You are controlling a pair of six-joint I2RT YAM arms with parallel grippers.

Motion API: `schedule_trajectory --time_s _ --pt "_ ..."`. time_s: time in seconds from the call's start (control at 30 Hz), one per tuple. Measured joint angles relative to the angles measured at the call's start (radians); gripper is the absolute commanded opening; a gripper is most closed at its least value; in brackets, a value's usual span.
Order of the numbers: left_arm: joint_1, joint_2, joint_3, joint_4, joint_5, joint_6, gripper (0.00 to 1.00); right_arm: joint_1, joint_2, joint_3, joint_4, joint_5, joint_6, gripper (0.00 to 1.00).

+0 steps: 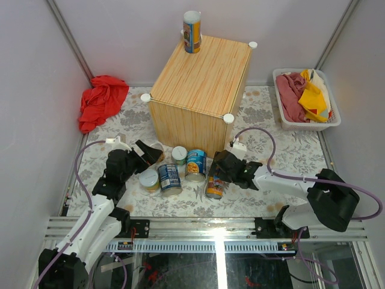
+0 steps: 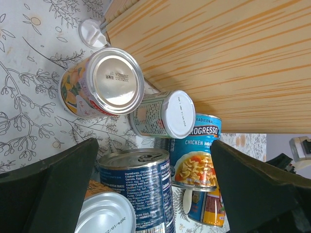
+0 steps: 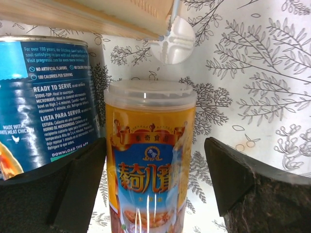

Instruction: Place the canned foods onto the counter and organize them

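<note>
One tall can [image 1: 192, 31] stands on the wooden box's [image 1: 201, 78] far corner; six more crowd the desk [image 1: 283, 156] in front of it. From above, a yellow-labelled can [image 2: 102, 82] is mostly hidden behind the left gripper [image 2: 154, 145], which gapes wide and empty. The right gripper [image 3: 153, 145] straddles a second tall can [image 1: 215, 185], not yet gripped, with a gap on one side. That can's base is cut off in the wrist view.
</note>
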Motion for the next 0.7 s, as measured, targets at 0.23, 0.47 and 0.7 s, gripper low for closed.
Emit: schedule_trajectory --time_s 0.23,0.47,0.7 --pt "0.000 -0.008 0.000 0.000 0.009 0.006 1.00 0.001 0.100 0.014 0.070 -0.002 0.027 0.70" --pt "0.000 -0.020 0.000 -0.002 0.022 0.011 1.00 0.002 0.119 0.015 0.093 0.000 0.047 0.10" --pt "0.000 -0.028 0.000 -0.002 0.024 0.013 1.00 0.013 0.053 -0.028 0.060 0.011 0.052 0.00"
